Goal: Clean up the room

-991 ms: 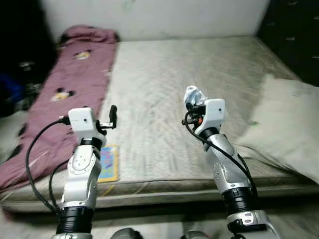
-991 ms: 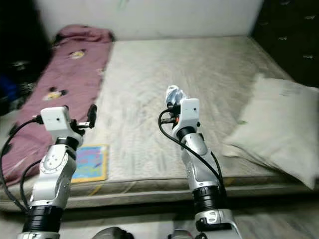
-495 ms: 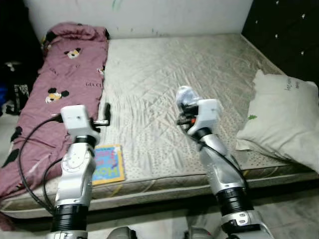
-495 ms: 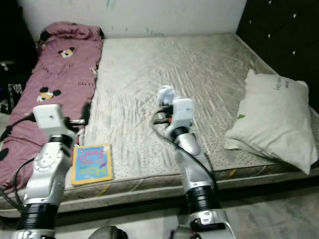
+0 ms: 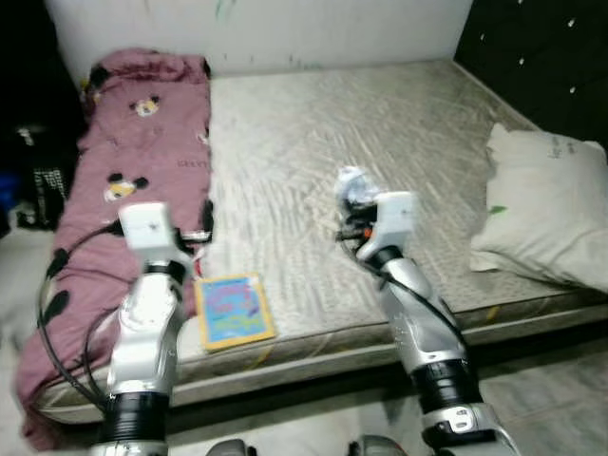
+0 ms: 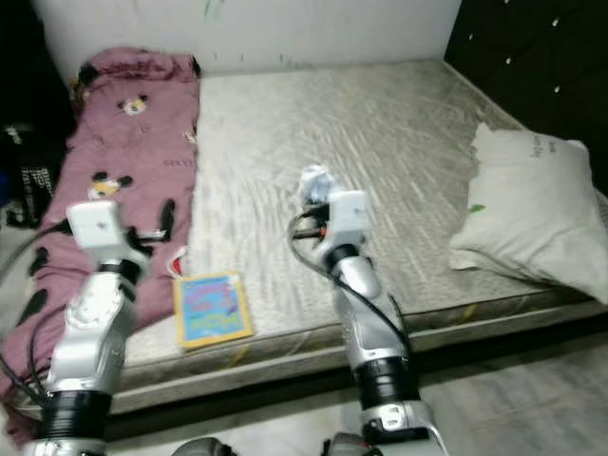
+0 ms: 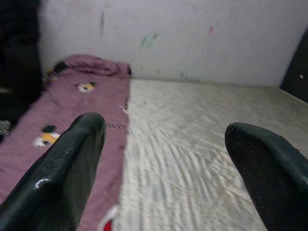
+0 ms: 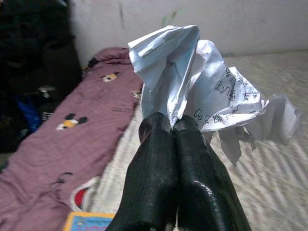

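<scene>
My right gripper [image 8: 169, 127] is shut on a crumpled sheet of white paper [image 8: 202, 86] with handwriting on it. In the head views the paper [image 5: 353, 182] sticks up from the gripper, held above the middle of the bare grey mattress [image 5: 399, 114]. My left gripper [image 7: 166, 132] is open with nothing between its fingers, raised over the near left part of the bed beside the purple blanket [image 5: 133, 171]. A colourful children's book [image 5: 233, 309] lies flat near the mattress's front edge, between my two arms.
A white pillow [image 5: 541, 204] lies at the right edge of the mattress. A dark tufted panel [image 5: 541, 47] stands at the back right. Dark clutter [image 5: 28, 142] sits on the floor to the left. A white wall [image 5: 285, 28] runs behind the bed.
The whole picture has shifted, so the camera moved and the bed now sits at an angle. Both arms moved with the camera and the paper stays in the right gripper.
</scene>
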Tool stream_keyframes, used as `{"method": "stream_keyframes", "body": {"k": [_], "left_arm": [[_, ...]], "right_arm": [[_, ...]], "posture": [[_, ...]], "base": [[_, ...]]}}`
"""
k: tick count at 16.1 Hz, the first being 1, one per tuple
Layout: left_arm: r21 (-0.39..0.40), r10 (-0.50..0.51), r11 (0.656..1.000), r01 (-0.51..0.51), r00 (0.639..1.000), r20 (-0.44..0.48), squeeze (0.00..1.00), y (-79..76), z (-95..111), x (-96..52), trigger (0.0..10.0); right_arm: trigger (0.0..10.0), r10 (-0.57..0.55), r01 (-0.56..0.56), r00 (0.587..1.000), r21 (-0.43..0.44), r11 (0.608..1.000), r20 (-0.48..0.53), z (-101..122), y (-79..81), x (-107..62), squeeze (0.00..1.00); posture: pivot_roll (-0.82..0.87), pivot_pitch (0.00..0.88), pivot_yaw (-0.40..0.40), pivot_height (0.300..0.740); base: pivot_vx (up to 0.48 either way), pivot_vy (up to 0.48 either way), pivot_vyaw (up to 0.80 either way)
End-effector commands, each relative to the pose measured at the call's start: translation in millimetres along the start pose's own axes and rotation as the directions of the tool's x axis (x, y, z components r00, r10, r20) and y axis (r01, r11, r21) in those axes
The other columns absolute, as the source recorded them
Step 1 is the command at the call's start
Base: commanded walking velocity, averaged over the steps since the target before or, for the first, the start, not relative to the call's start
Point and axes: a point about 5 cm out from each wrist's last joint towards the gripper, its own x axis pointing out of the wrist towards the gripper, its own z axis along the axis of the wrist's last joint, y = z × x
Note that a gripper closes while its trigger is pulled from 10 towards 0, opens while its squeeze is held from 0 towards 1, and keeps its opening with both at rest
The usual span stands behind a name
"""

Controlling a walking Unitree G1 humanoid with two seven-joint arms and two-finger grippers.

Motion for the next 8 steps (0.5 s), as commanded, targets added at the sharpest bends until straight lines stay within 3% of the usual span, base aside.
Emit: {"method": "stream_keyframes", "body": {"k": [1, 8], "left_arm": [[-0.008, -0.031, 0.999, 0.031, 0.999, -0.006, 0.00, -8.5, -0.6, 0.6, 10.0], [-0.013, -0.031, 0.999, 0.031, 0.999, -0.016, 0.00, -9.1, -2.6, 0.3, 10.0]], "right_arm": [[10.0, -0.023, 0.023, 1.000, -0.007, 1.000, 0.013, 2.6, -9.0, -1.6, 0.00], [10.0, -0.004, 0.005, 1.000, -0.007, 1.000, 0.016, 1.0, -4.3, -0.2, 0.00]], "posture": [[-0.09, 0.000, 0.040, 0.740], [-0.09, 0.000, 0.044, 0.740]], "base": [[0.000, 0.480, 0.00], [0.000, 0.480, 0.00]]}}
